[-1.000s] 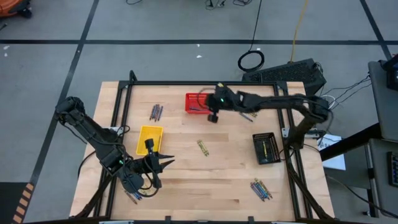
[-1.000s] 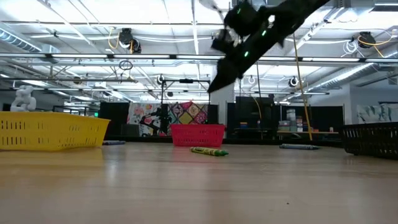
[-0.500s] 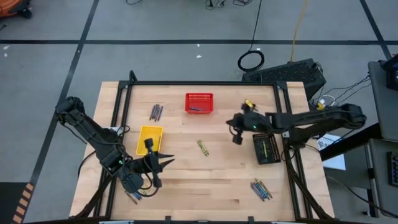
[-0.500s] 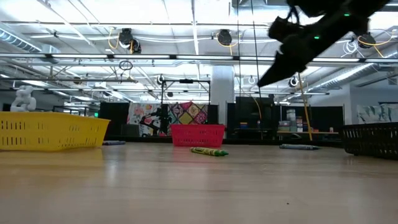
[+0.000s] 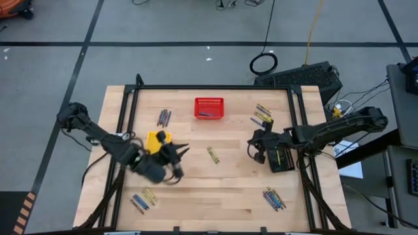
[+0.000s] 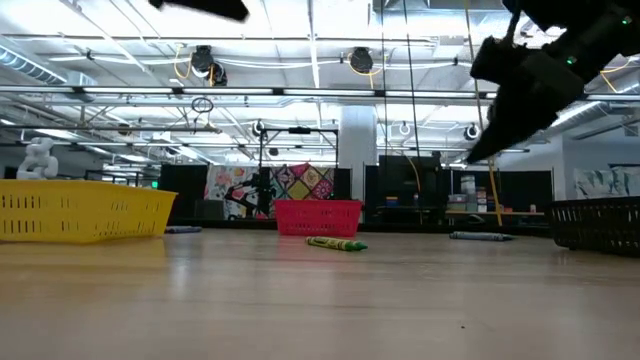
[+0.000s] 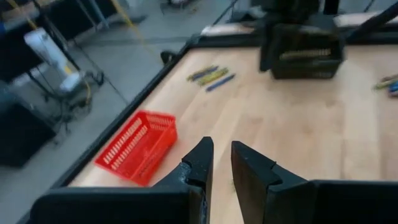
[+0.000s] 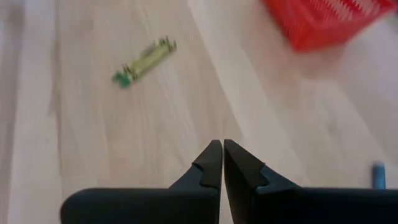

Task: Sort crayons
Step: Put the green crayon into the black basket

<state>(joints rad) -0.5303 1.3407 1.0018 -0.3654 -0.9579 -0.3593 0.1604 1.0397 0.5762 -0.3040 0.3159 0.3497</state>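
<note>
Right gripper (image 5: 256,147): clenched, empty, just beside black basket (image 5: 279,155).
Left gripper (image 5: 181,151): jaws slightly apart, empty, by yellow basket (image 5: 155,138).
Green crayons (image 5: 212,154): mid-table.

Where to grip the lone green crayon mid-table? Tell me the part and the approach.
Grip the green crayon at mid-length, from straight above, with the fingers closing across its thin width. It lies flat on the table, clear of the baskets, so only its long sides offer a hold.
</note>
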